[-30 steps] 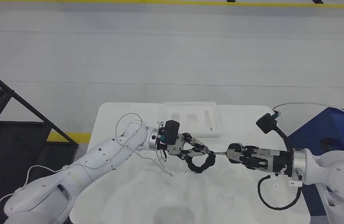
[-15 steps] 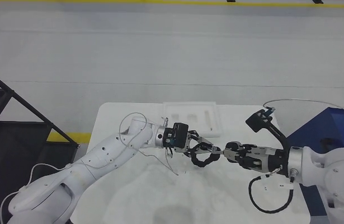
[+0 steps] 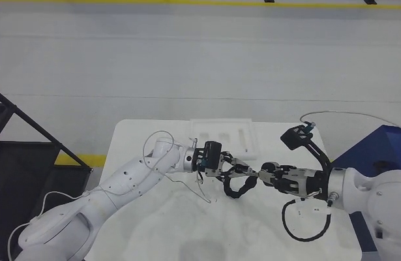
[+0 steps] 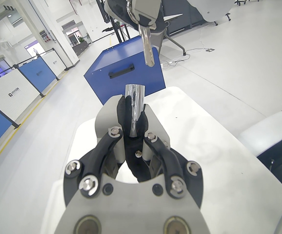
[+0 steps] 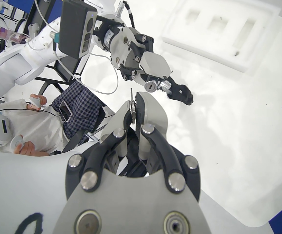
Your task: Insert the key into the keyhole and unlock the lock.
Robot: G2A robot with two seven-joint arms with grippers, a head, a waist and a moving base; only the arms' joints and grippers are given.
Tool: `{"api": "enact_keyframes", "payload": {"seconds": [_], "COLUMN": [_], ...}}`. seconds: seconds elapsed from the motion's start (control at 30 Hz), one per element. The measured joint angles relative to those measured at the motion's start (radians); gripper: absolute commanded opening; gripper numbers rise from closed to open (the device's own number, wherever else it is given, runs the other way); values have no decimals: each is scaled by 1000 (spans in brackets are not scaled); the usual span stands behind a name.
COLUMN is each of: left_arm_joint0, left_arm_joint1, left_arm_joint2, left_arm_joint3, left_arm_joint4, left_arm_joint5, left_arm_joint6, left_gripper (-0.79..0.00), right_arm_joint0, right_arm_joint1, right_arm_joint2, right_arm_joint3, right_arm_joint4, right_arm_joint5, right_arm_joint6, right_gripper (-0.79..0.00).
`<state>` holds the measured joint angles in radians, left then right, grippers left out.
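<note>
**Top view.**
- My left pincer (image 3: 231,172): the arm is stretched in from one side, above the table (image 3: 148,228). It is clamped on the lock (image 3: 243,175), and the black cable loop (image 3: 235,189) sags below it.
- My right pincer (image 3: 268,176): the arm reaches in from the opposite side and is clamped on the key (image 3: 256,174).
- The two pincers meet nose to nose over mid-table, in front of the foam tray (image 3: 223,137).

**Left wrist view.**
- Lock (image 4: 134,101): a chrome cylinder gripped across its barrel by my left pincer (image 4: 133,115), with its end standing proud of the pads.
  - I judge it rigid, smooth and apt to slip or roll under a twist, so the barrel is the right place to hold it.
  - I judge the cable limp, adding only hanging weight.
- Key (image 4: 147,49): the blade is bare and its tip points toward the cylinder's end. It is near but apart, and looks set slightly to one side of the axis. Its silvery head sits in my right pincer (image 4: 146,5).

**Right wrist view.**
- Key (image 5: 132,102): seen edge-on, nipped by the head in my right pincer (image 5: 133,109).
  - I judge it light, thin and stiff.
  - Holding it by the head keeps the blade free, though it may pivot between the pads when turned.
- Keyhole (image 5: 150,86): it sits in the lock's round face, turned toward me just beyond the key tip, and is not yet entered.
</note>
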<state>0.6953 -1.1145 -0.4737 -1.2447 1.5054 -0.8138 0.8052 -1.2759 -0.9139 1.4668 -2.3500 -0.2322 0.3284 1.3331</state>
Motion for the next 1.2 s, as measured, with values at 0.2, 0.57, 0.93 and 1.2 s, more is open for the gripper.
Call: {"api": "enact_keyframes", "payload": {"seconds": [0.2,0.57,0.93,1.2], "left_arm_joint0": [3,18,30,35], "left_arm_joint1": [-12,-18,-28,-33], "left_arm_joint2": [-5,-30,-38,-51], "left_arm_joint3": [13,26,20,32], "left_arm_joint4": [17,57,82,91], "left_arm_joint5": [18,20,8,3], "left_arm_joint6": [21,56,61,74], "left_gripper": [-785,-785,-785,-785], "right_arm_joint0": [-12,-15,-28,-33], "right_arm_joint1": [5,13,21,26], "right_arm_joint2": [0,-13,-15,-6], "right_arm_joint3": [0,0,0,0], "right_arm_joint4": [-1,-22,-35,-28], "right_arm_joint5": [45,95,131,141], "right_arm_joint6": [-1,-26,-47,-57], "right_gripper": [-785,-785,-785,-785]}}
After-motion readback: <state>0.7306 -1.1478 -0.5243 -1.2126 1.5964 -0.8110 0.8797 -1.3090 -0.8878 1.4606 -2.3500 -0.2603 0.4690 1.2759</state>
